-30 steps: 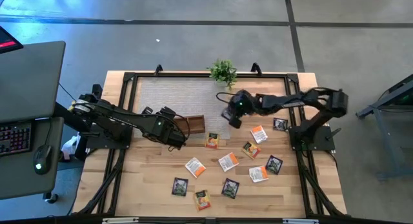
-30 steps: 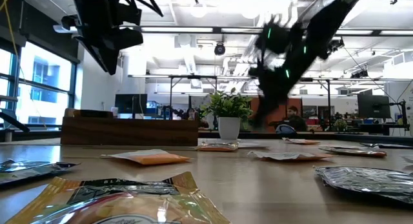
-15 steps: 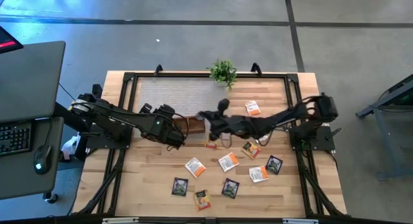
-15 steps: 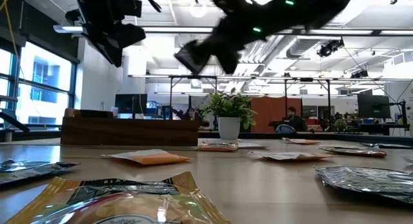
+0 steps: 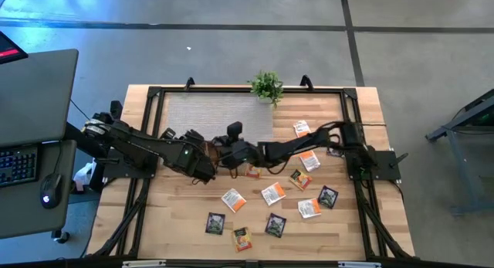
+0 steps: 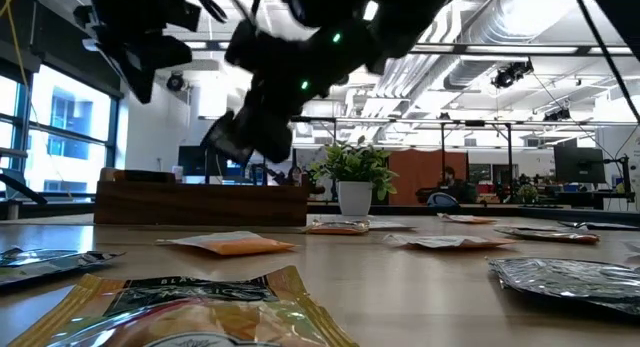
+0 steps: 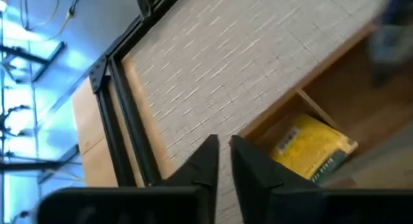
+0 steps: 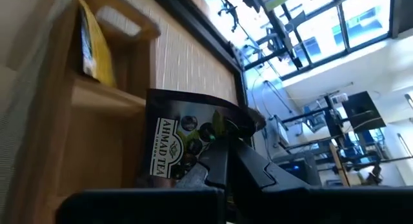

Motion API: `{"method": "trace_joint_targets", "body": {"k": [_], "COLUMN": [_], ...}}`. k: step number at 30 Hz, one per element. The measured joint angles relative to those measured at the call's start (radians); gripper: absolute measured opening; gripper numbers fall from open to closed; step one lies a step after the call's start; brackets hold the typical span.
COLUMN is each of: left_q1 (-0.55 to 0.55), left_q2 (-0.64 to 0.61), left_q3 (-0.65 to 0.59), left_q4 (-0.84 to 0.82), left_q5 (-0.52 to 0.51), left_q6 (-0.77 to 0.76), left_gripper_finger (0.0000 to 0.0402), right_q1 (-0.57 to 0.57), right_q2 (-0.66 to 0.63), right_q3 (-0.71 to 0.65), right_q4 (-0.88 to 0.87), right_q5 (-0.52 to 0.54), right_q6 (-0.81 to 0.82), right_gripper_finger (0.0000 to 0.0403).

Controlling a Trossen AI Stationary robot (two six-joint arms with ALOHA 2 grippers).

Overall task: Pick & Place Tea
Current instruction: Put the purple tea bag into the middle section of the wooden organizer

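My right gripper [image 8: 222, 162] reaches across to the brown wooden tray [image 5: 213, 149] and is shut on a dark tea sachet [image 8: 184, 143] with white print. It hovers over the tray's compartments [image 8: 97, 127]. A yellow sachet [image 8: 87, 43] stands on edge in one compartment and also shows in the left wrist view [image 7: 310, 150]. My left gripper [image 7: 221, 156] is shut, holds nothing, and hangs by the tray's left end [image 5: 199, 156]. Several orange-and-white and dark sachets [image 5: 272, 193] lie flat on the table. My right gripper pinches the dark sachet between its two fingers at the edge nearest them [image 8: 206, 161]. The rest of the sachet sticks out ahead of the fingertips. It is lifted clear, above the tray's compartments.
A small potted plant [image 5: 266, 86] stands at the far edge beside a woven grey mat [image 5: 208, 113]. Both arms crowd the tray. Loose sachets spread over the near and right parts of the table [image 5: 328, 197]. A desk with keyboard and mouse [image 5: 31, 160] stands left of the table.
My right gripper has swung fast from the table's centre-right toward the left and up, ending over the tray with the dark sachet in its hold. Its arm now stretches across the middle of the table. My left gripper has shifted slightly left.
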Motion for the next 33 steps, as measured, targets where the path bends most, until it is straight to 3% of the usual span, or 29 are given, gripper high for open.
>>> {"method": "trace_joint_targets", "body": {"k": [8,11,13,21,28,33], "left_q1": [-0.112,-0.146,-0.169,-0.229,-0.217,-0.182], "left_q2": [-0.02,-0.02,-0.019,-0.014,-0.014,-0.014], "left_q3": [0.002,0.002,0.002,-0.114,-0.265,-0.316], "left_q4": [-0.001,0.001,0.015,0.335,0.569,0.626], "left_q5": [-0.005,0.042,0.078,0.137,0.17,0.194], "left_q6": [-0.125,-0.166,-0.179,-0.128,-0.128,-0.128], "left_gripper_finger": [0.0004,0.0003,0.0003,0.0001,0.0,0.0], "right_q1": [-0.003,-0.015,-0.02,-0.039,-0.031,-0.025], "right_q2": [0.109,0.13,0.139,0.139,0.139,0.139], "right_q3": [0.066,0.066,0.066,0.066,0.066,0.066], "right_q4": [0.004,0.012,0.018,0.003,-0.002,-0.003], "right_q5": [-0.052,-0.109,-0.093,-0.056,-0.079,-0.071], "right_q6": [-0.038,-0.038,-0.049,-0.068,-0.061,-0.059], "right_gripper_finger": [0.0004,0.0008,0.001,0.0022,0.0081,0.0111]}}
